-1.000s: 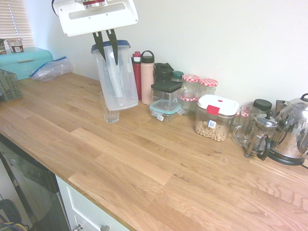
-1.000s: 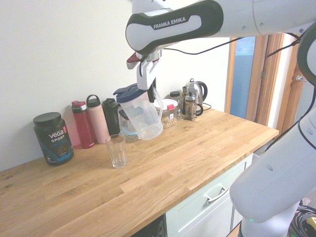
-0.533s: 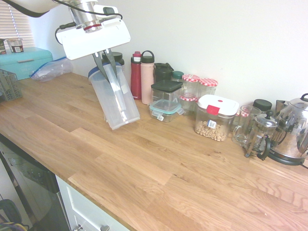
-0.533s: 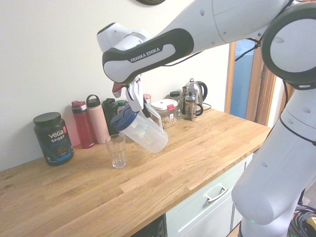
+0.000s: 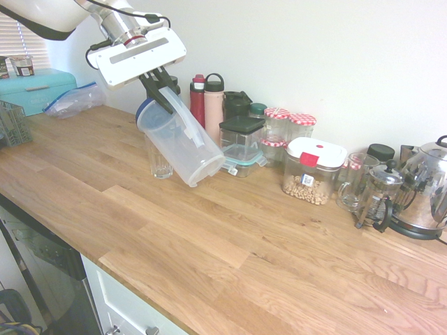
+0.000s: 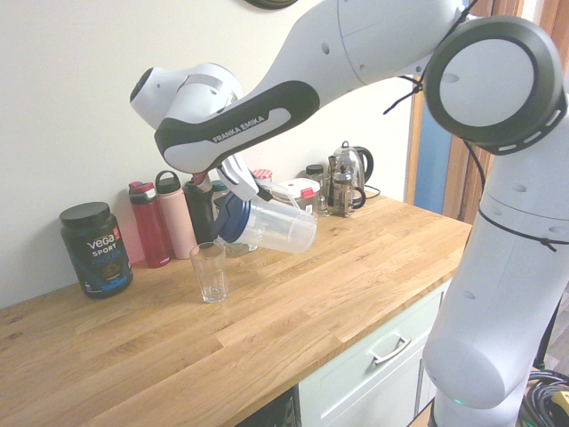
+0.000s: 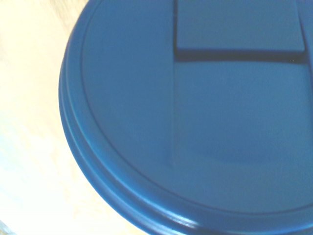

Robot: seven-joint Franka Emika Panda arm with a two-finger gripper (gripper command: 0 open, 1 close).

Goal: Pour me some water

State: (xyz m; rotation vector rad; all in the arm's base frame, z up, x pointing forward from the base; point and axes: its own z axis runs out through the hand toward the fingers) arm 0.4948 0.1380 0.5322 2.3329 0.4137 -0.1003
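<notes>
1 clear plastic pitcher with a blue lid (image 5: pixel 178 145) hangs tilted above the wooden countertop (image 5: pixel 209 258), lid end lower in the second exterior view, near and above the rim of a clear, ribbed drinking glass (image 6: pixel 212 277). The jaws of the black-fingered gripper (image 5: pixel 165 105) are clenched on the pitcher's handle. The glass stands upright on the countertop.

Only the first exterior view shows the turquoise box (image 5: pixel 33 92), the clear plastic zip bag (image 5: pixel 72 104) and the wire basket (image 5: pixel 14 125), cut off by the picture's left edge. Only the second shows the large "VEGA SPORT" label on the black plastic tub (image 6: pixel 98 253). The wrist view is filled mostly by the blue lid, with its raised rim and rectangular flap, cut off at 3 edges.

In the first exterior view the pitcher hides part of the glass; in the second, the arm covers much of the gripper. The water level in the pitcher is hard to make out
</notes>
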